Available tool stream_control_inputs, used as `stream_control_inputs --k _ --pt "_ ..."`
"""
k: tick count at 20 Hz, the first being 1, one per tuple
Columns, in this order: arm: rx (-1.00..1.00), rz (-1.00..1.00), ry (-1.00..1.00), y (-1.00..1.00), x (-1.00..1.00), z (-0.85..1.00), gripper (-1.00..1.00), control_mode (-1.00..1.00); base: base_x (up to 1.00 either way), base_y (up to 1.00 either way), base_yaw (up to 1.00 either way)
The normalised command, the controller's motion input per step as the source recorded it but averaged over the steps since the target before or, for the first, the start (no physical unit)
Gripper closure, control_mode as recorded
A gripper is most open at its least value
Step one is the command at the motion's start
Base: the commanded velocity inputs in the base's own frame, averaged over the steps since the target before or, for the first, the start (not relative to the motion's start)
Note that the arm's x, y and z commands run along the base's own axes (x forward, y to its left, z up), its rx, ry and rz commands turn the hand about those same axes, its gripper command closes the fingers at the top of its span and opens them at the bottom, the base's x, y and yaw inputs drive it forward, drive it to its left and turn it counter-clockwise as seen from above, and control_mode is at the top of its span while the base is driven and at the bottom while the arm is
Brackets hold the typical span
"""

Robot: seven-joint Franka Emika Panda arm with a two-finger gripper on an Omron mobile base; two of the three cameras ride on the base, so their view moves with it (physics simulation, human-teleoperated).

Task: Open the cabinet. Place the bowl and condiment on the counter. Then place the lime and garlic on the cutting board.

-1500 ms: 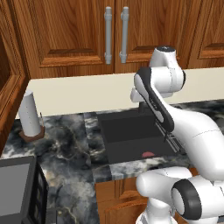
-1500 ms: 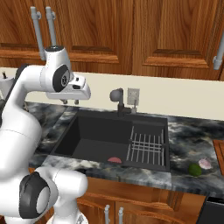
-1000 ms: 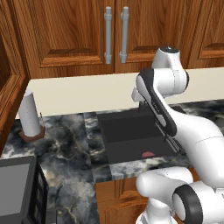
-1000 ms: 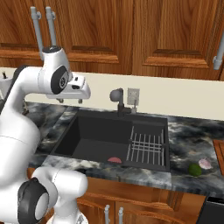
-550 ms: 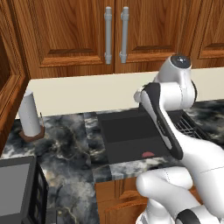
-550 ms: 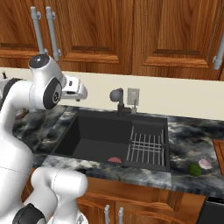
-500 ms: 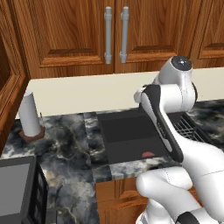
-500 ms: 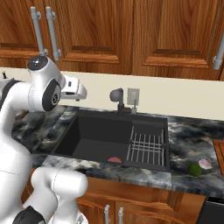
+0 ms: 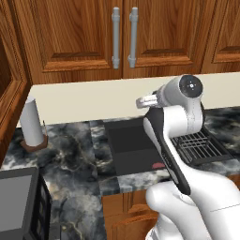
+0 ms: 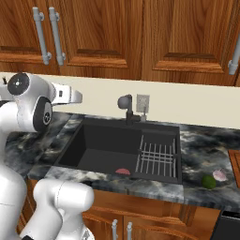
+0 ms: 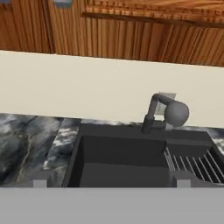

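Jaws spread wide and empty above the dark sink (image 10: 117, 150); the cabinet (image 9: 123, 35) has its 2 doors shut, lime (image 10: 209, 182) beside garlic (image 10: 219, 175) on the marbled surface (image 10: 206, 140).

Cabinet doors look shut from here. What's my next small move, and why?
Probably raise the open gripper toward the cabinet's bar handles. Both doors are closed, the hand faces the sink and faucet well below them, and it holds nothing.

Even, flat rendered light with no glare; soft shadow darkens the sink (image 10: 108, 145) basin and the wall just under the cabinet (image 9: 122, 37), and all views look slightly soft and pixelated.
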Motion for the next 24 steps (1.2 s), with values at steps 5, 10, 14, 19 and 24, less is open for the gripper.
stream_control_inputs --k 5,10,14,19,24 --pt "0.0 -0.02 -0.22 0.2 -0.1 0.5 -1.0 -1.0 0.0 0.0 0.0" --pt "0.01 -0.02 -0.2 0.11 -0.11 0.56 -1.0 -1.0 0.0 0.0 0.0" --pt "0.01 -0.01 -0.21 0.0 -0.16 0.58 -1.0 -1.0 0.0 0.0 0.0" --pt "0.0 0.0 -0.22 0.04 -0.22 0.53 -1.0 -1.0 0.0 0.0 0.0" --pt "0.0 0.0 -0.19 0.13 -0.17 0.29 -1.0 -1.0 0.0 0.0 0.0"
